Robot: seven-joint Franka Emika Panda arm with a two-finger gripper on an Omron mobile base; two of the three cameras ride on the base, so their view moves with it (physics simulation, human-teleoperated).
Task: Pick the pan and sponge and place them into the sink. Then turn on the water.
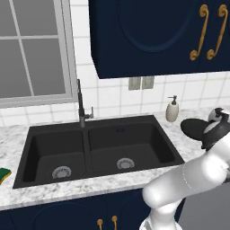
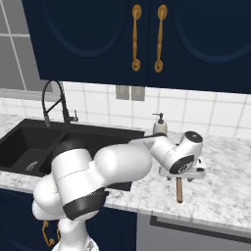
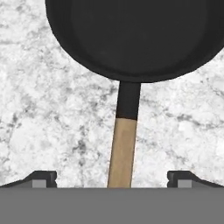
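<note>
The black pan (image 3: 135, 35) lies on the marble counter right of the sink, its tan handle (image 3: 122, 153) pointing toward me. My gripper (image 3: 113, 178) hangs open over the handle, one fingertip (image 3: 43, 177) on each side and well apart from it. In the right base view the hand (image 2: 184, 159) covers the pan, and the handle (image 2: 179, 191) sticks out below it. The pan's rim (image 1: 194, 128) shows beside the hand in the left base view. The green and yellow sponge (image 1: 4, 174) lies on the counter left of the black double sink (image 1: 103, 123). No water runs from the dark faucet (image 1: 81, 103).
A white soap dispenser (image 1: 172, 110) stands at the backsplash just behind the pan. Navy wall cabinets (image 1: 157, 36) hang above the counter. A window (image 1: 31, 49) sits over the sink's left side. Both basins hold only their silver drains (image 1: 125, 163).
</note>
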